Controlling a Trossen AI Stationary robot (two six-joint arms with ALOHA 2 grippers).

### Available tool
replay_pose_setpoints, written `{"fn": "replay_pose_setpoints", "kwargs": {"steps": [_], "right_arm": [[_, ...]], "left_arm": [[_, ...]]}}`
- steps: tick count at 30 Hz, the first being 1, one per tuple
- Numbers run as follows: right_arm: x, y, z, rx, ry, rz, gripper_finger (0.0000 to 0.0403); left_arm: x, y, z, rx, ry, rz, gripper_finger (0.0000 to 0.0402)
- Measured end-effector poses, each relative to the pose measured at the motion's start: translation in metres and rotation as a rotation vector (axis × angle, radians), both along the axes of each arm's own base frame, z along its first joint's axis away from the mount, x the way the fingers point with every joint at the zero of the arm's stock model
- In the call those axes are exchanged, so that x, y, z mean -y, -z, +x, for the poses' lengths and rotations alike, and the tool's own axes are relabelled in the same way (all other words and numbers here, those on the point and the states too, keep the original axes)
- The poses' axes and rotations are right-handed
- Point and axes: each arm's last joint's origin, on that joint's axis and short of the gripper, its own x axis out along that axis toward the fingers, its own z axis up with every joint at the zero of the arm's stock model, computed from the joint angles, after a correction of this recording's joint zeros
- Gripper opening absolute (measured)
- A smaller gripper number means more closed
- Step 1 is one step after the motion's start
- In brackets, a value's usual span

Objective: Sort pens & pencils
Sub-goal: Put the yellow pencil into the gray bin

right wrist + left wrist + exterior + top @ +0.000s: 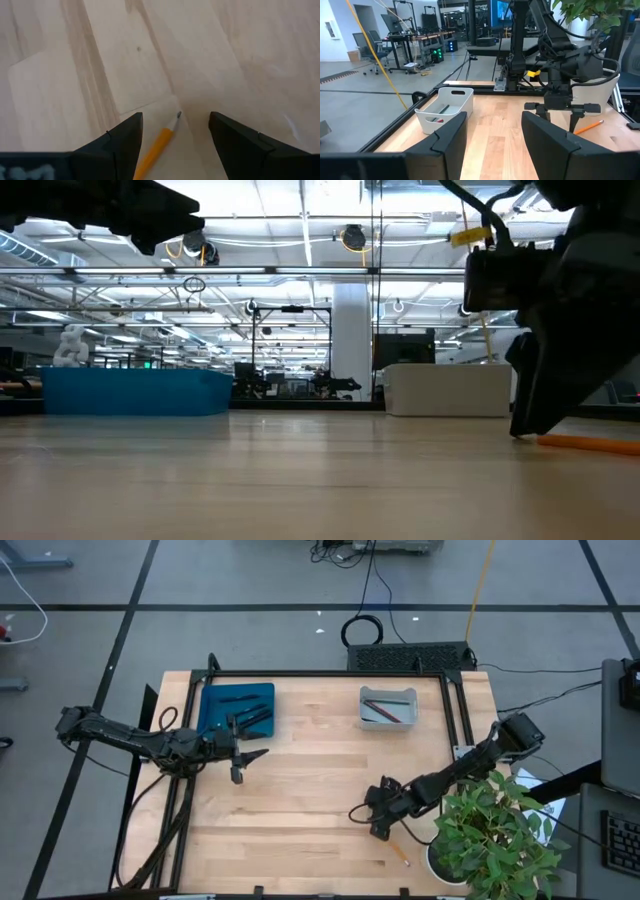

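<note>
the right fingers [175, 137] stand wide apart and hold nothing, low over the pale wooden table [320, 790], with the slim orange wooden pencil [159, 145] lying flat between them — its grey tip pointing forward past the fingertips. the left fingers [240, 762] are also spread wide and empty, hovering just beside the blue plastic tray [237, 707], where the dark pens [252, 720] lie.

the risk sits with the pencil. it is a thin, smooth, round-looking stick lying flush on a hard, smooth wood surface, so there is little for the fingers to get under; if they close too high they would likely pinch air, and if they close off-centre the pencil could roll or skid out sideways. it also lies at a slant to the fingers rather than squarely across them, so a close from here may swivel it instead of clamping it. pressing down too hard could scrape the tips on the boards.

the small white plastic bin [388, 707], rounded at its corners and with a handle slot, sits well away from the right fingers across the table and already has thin sticks inside — a loosely held pencil could slip on the way there.
</note>
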Motion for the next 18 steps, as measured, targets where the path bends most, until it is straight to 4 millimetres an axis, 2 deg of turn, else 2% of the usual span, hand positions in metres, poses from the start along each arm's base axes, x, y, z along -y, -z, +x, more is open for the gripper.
{"fn": "replay_pose_setpoints", "kwargs": {"steps": [4, 7, 18], "right_arm": [[0.0003, 0.0062, 0.0003, -0.024, 0.027, -0.012, 0.0213], [0.0007, 0.0068, 0.0000, -0.026, 0.043, -0.015, 0.0191], [0.0027, 0.0089, -0.0022, -0.042, 0.050, -0.043, 0.0038]], "left_arm": [[0.0000, 0.0000, 0.0000, 0.001, 0.000, -0.003, 0.0191], [0.0001, 0.0000, 0.0000, 0.001, 0.001, -0.003, 0.0191], [0.0001, 0.0000, 0.0000, 0.000, 0.000, -0.003, 0.0191]]}}
